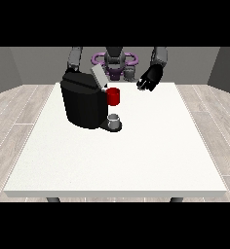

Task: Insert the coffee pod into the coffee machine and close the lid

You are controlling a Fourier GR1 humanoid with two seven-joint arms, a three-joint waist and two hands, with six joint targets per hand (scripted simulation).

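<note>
Reaching toward the small red cylindrical coffee pod [115,118], which sat beside the boxy black coffee machine [83,103].

My black hand at the view's right [150,79] hung over the far edge of the large white table [117,155], well apart from the pod, fingers relaxed and holding nothing. My other hand was hidden behind the machine. To do this well, I judged I should come down beside the red pod at the machine [114,96] without knocking it; the grey lid [98,77] stood tilted open.

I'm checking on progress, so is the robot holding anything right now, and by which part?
Nothing visibly. The robot hand at the view's right hangs above the table with nothing in it. The other is hidden behind the coffee machine.
</note>
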